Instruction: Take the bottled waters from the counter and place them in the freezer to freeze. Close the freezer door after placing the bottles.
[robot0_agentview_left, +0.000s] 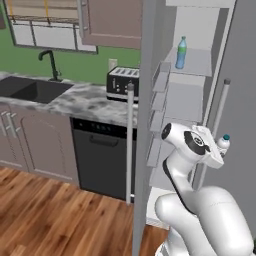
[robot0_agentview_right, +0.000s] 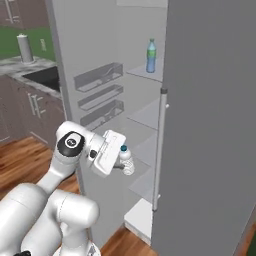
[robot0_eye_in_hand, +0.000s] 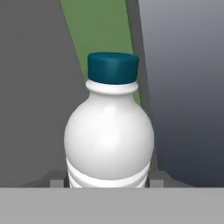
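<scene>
A blue-tinted bottle stands upright on an upper shelf of the open freezer. My gripper is shut on the whitish bottle, which has a dark teal cap. It hangs in front of the freezer's lower shelves, close to the right door's edge. The freezer door stands wide open to the left, its inner bins showing. My fingertips show on either side of the bottle's base in the hand view.
The plain right fridge door is shut, its bar handle next to my hand. Left of the open door run the marbled counter, black sink, toaster and dishwasher. Wood floor lies below.
</scene>
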